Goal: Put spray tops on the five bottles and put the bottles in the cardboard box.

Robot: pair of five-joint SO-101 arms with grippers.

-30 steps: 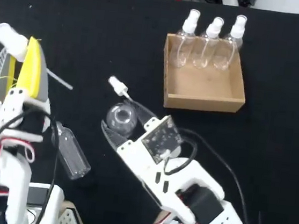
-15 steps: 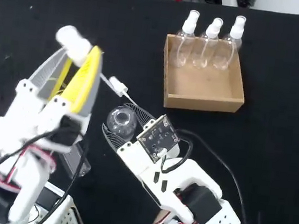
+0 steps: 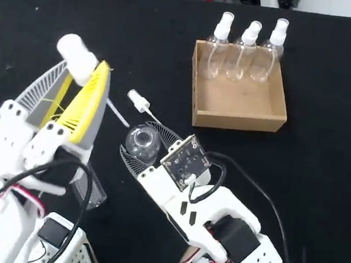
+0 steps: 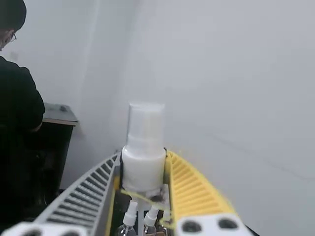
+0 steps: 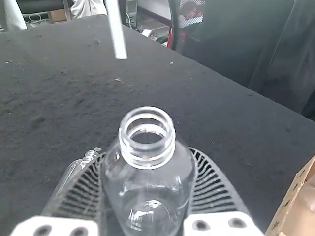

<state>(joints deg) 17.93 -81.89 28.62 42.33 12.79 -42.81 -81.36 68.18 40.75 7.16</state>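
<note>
My left gripper [image 3: 78, 64] is shut on a white spray top [image 3: 75, 51], held high over the table's left side. Its thin dip tube [image 3: 117, 117] slants down toward the bottle and shows as a white tube [image 5: 116, 30] above the neck. The left wrist view has the spray top [image 4: 143, 147] clamped between the grey and yellow fingers. My right gripper [image 3: 141, 143] is shut on an upright clear bottle [image 3: 143, 138] with an open neck [image 5: 146, 134]. A second spray top [image 3: 139, 101] lies on the cloth just beyond it. The cardboard box [image 3: 238, 121] holds three capped bottles [image 3: 240, 57] along its far wall.
Another uncapped bottle [image 3: 88, 189] lies on the black cloth near the left arm's base, partly hidden by that arm; it also appears beside my right gripper's finger as a lying bottle [image 5: 78, 168]. The near half of the box floor [image 3: 239, 101] is bare.
The left arm swung from the far left toward the middle with the spray top, then drew slightly back. Its tube end now hangs close to the held bottle. The right arm stayed still.
</note>
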